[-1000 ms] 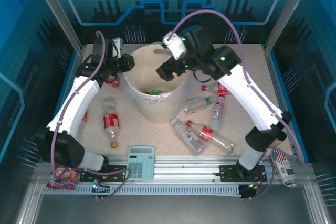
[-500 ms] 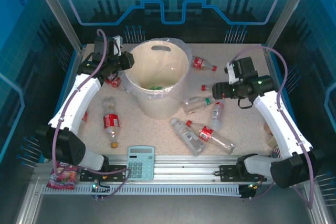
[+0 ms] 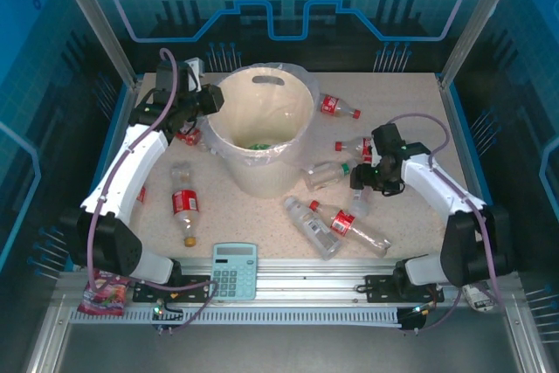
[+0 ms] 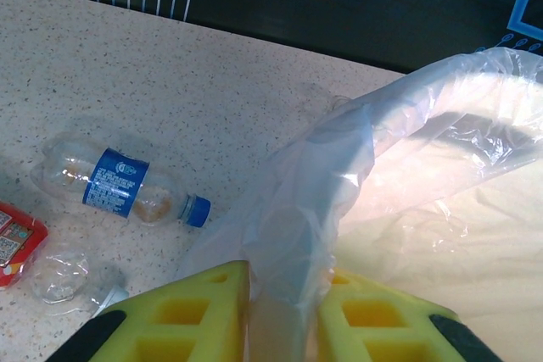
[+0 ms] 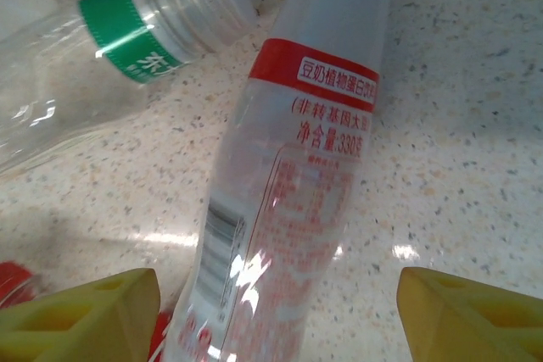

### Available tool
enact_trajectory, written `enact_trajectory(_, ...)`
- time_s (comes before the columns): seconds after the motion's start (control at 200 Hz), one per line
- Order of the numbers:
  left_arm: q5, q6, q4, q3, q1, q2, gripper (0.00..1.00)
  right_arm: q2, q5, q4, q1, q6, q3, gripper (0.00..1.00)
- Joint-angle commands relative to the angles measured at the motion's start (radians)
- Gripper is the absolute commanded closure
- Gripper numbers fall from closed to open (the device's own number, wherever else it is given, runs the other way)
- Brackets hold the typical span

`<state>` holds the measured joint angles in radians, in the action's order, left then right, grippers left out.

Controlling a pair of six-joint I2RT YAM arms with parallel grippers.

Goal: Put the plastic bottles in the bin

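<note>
We see R gripper (image 5: pixel 280 307) spread wide astride clear red-labelled plastic bottle (image 5: pixel 310 133); L gripper (image 4: pixel 284 315) clenched on rim of round cream plastic bin (image 3: pixel 255 172).

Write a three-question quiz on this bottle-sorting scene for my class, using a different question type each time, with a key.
1. True or false: the left gripper is shut on the rim of the bin.
2. Multiple choice: what lies between the open fingers of the right gripper?
A. red-labelled bottle
B. calculator
C. snack packet
3. Fill in: in the left wrist view, the capped bottle lying on the table beside the bin has a ____ label.

Key: 1 true; 2 A; 3 blue.
</note>
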<state>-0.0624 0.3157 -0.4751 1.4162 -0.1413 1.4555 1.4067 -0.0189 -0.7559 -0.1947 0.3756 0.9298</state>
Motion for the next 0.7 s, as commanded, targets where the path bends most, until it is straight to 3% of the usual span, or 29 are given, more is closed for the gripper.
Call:
enact_trajectory(0.0,-0.01,0.002,0.001,-0.034,0.012,-0.01,0.76,0.044,-0.001,0.093,0.016,0.036,-0.014,0.22)
enact_trajectory(0.48,-0.026,-0.006,0.012,-0.052,0.026,-0.017,0.75,0.204,0.01,0.221,0.015,0.071,-0.045,0.24)
enact_trajectory(0.695,-0.021,-0.006,0.016,-0.054,0.028,-0.023,0.75,0.149,0.0,0.188,0.015,0.06,-0.072,0.41)
